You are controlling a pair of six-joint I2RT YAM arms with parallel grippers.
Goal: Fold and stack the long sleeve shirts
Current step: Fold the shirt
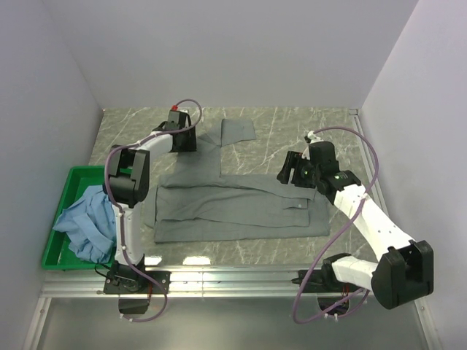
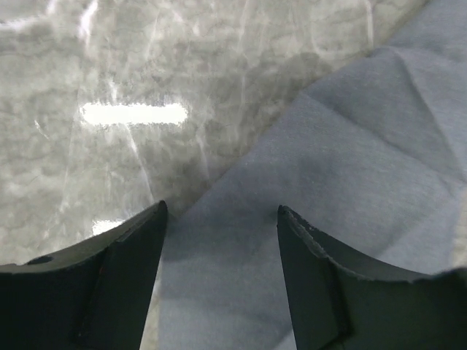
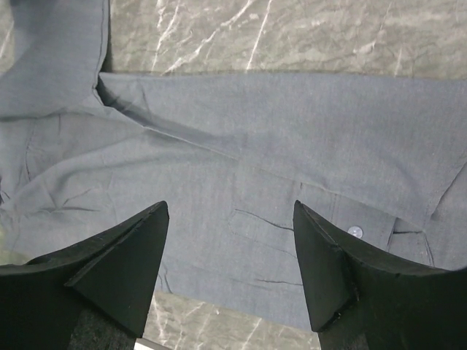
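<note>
A grey-green long sleeve shirt [image 1: 233,211] lies flat across the middle of the table, with one sleeve [image 1: 238,131] reaching toward the back. My left gripper [image 1: 195,141] is low over that sleeve's near-left edge. In the left wrist view it [image 2: 221,206] stands open, with the grey cloth [image 2: 350,168] under and between its fingers. My right gripper [image 1: 284,173] hovers over the shirt's right end. Seen from the right wrist, it [image 3: 230,204] is open above the cloth [image 3: 241,146], with nothing held. A light blue shirt [image 1: 86,222] is crumpled in the bin.
A green plastic bin [image 1: 71,179] sits at the table's left edge, beside the left arm. White walls close in the table on the left, back and right. A shirt button [image 3: 355,232] shows near my right finger.
</note>
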